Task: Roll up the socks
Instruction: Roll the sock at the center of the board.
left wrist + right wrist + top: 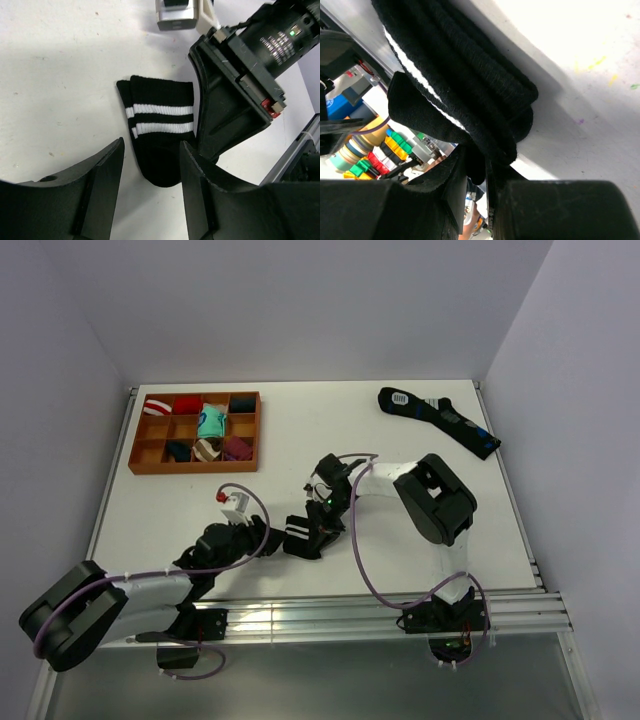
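Arm bases sit at the near table [330, 440] edge; both arms reach inward and meet in mid-table, a little left of centre.

Left gripper [152, 150]: half open, fingers [100, 190] closing. Striped black sock [160, 130] lies flat on the white surface just ahead of it. The sock's rounded end reaches into the gap between the two fingertips; neither finger visibly presses it. Two white bands cross the sock further out, and a second layer edge shows along its left side.

Right gripper [225, 115]: comes in from the far right, its dark body against the sock's right edge in the left wrist view. From its own camera the right gripper [487, 192] is clenched, jaws nearly together, pinching a bunched fold of the striped black sock [470, 85]. Several layers of fabric stack above the pinch, one white band showing.

Overhead: left gripper [268, 538] and right gripper [318, 528] flank the striped black sock [300, 533], left one on its left, right one on its right.

Further back, left: brown compartment tray [195, 469] holding rolled socks [210, 423] in several cells.

Far right corner: dark sock pair [440, 420], unrolled, lying diagonally, well apart from both grippers.
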Available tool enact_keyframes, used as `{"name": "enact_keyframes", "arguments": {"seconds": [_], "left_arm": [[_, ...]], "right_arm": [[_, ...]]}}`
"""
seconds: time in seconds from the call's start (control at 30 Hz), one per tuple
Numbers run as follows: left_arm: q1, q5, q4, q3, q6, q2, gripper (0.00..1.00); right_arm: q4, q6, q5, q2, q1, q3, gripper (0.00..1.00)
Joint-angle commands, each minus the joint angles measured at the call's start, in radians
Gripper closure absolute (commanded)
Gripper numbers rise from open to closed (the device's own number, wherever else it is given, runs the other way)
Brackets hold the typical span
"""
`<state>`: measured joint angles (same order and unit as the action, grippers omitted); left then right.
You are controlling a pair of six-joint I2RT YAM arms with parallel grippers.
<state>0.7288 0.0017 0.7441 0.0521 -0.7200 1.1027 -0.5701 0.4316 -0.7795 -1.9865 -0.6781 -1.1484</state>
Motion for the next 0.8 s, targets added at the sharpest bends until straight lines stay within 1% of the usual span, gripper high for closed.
{"name": "enact_keyframes", "arguments": {"seconds": [0.0,0.17,0.3,0.63,0.67,0.77], "left_arm": [[0.018,-0.011,0.095,-0.003,0.019,0.046,0.47],[0.056,0.003,0.162,-0.017,0.024,0.098,0.48],[0.072,0.003,0.185,-0.028,0.027,0.095,0.48],[0.092,0.003,0.156,-0.011,0.028,0.129,0.5],[0.095,-0.027,0.149,-0.009,0.028,0.126,0.5],[0.095,-0.04,0.123,0.008,0.033,0.131,0.5]], "right_arm": [[-0.053,-0.036,0.121,-0.046,-0.005,-0.004,0.82],[-0.057,-0.039,0.12,-0.046,-0.005,-0.011,0.83],[-0.054,-0.04,0.123,-0.044,-0.005,-0.007,0.83],[-0.054,-0.047,0.126,-0.04,-0.006,0.003,0.83],[-0.054,-0.048,0.128,-0.038,-0.006,0.003,0.83],[-0.053,-0.048,0.123,-0.035,-0.001,0.007,0.83]]}}
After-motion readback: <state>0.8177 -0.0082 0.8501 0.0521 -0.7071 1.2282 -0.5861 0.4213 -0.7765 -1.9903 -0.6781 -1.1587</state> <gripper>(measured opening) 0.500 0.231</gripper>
